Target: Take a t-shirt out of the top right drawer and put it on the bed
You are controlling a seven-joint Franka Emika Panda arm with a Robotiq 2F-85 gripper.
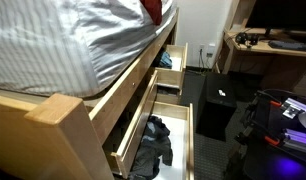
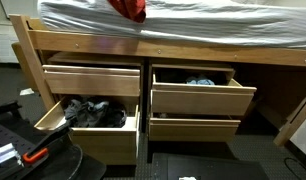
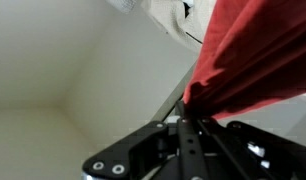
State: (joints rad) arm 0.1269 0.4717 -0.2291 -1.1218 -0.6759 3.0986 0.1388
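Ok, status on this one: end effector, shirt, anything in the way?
End effector shut on red t-shirt. Shirt up over the bed, not yet released. Top right drawer open below, no obstruction seen.

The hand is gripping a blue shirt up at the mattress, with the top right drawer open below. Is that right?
Not quite: the shirt is red, not blue. The wrist view shows the red cloth pinched in the hand. It is up at the mattress, and the top right drawer is open, as an exterior view shows.
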